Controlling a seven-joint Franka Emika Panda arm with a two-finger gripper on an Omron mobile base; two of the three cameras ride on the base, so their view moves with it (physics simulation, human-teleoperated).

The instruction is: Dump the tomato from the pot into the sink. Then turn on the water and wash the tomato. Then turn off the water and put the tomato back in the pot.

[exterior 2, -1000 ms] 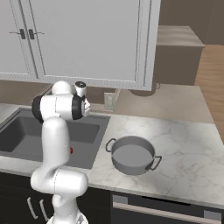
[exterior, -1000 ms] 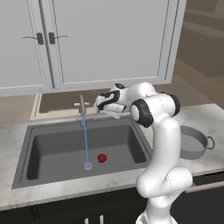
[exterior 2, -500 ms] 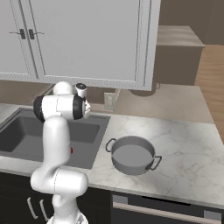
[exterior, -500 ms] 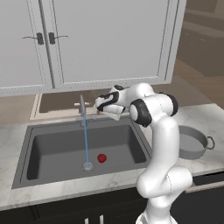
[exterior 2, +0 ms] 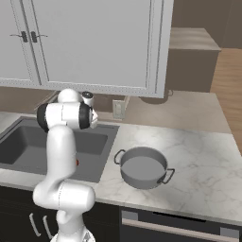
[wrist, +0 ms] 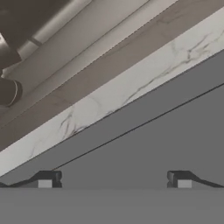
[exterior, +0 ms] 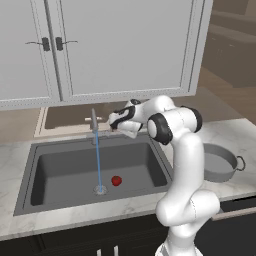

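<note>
The tomato point(exterior: 116, 180) lies on the floor of the sink point(exterior: 50, 172), just right of the drain. A thin stream of water point(exterior: 98, 160) falls from the faucet point(exterior: 93, 120) onto the drain. My gripper point(exterior: 112, 122) hovers above the sink's back edge, just right of the faucet, pointing down and back. In the hand view the gripper point(wrist: 113, 180) is open, its fingertips point(wrist: 46, 179) wide apart with nothing between them. A faucet part point(wrist: 8, 87) sits at the upper left, off to one side. The pot point(exterior: 217, 162) stands on the counter right of the sink, seen again as the pot point(exterior 2: 142, 166).
White cabinets point(exterior: 100, 45) hang above the sink. The marble counter point(exterior 2: 198, 160) stretches out to the right of the pot. The arm's upright links point(exterior 2: 59, 151) block part of the sink point(exterior 2: 23, 146) in the right base view.
The hand has edged slightly left toward the faucet. The water still runs and the tomato has not moved.
</note>
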